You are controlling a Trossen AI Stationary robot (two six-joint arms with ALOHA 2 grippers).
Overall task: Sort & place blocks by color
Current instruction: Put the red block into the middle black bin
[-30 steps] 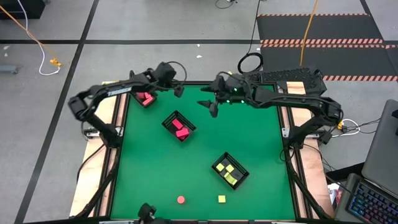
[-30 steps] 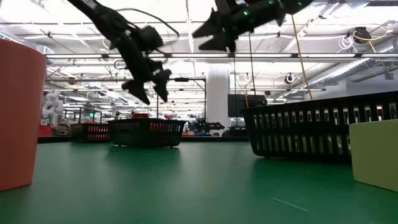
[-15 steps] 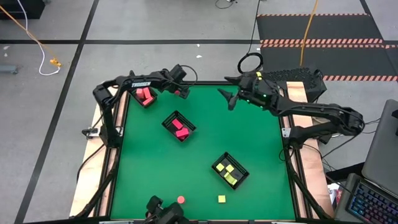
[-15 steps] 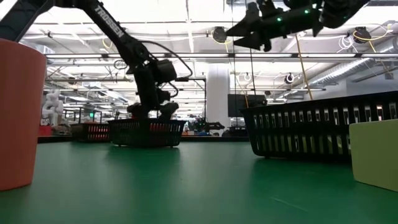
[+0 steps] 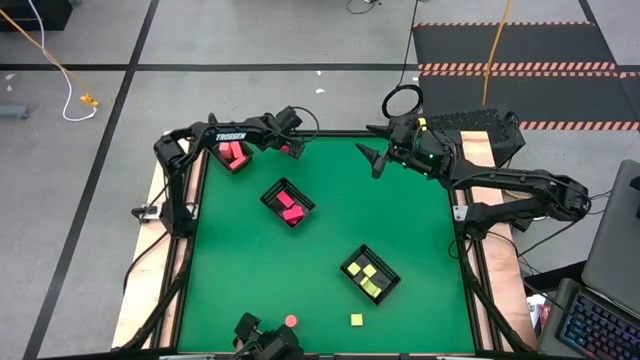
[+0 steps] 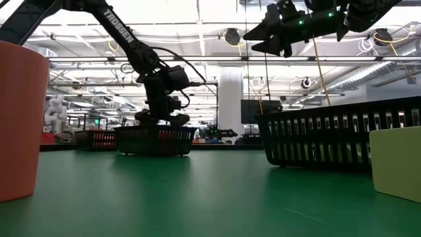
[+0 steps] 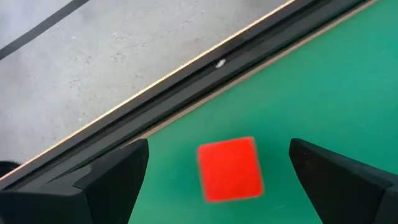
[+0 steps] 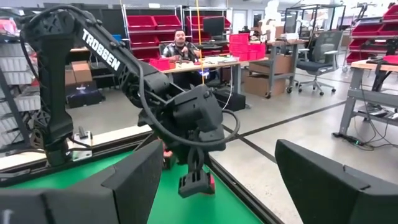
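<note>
My left gripper (image 5: 298,151) is open and low over the green table near its far edge, beside the far-left tray. In the left wrist view a red cube (image 7: 229,168) lies flat on the table between its two fingers (image 7: 112,177), with a gap on either side. My right gripper (image 5: 371,159) hangs open in the air over the far edge, right of centre (image 6: 264,36). A red round block (image 5: 291,321) and a yellow cube (image 5: 356,320) lie loose near the near edge.
Three black trays stand on the table: one with red blocks at the far left corner (image 5: 233,155), one with pink blocks left of centre (image 5: 288,203), one with yellow blocks right of centre (image 5: 370,273). The table's far rail (image 7: 186,93) runs just behind the cube. A person sits at a desk (image 8: 180,46) beyond.
My left gripper has come down from the air to table level near the far edge and settled around the red cube. My right gripper has drawn back from over the table's middle toward the far right and risen a little. No block has moved.
</note>
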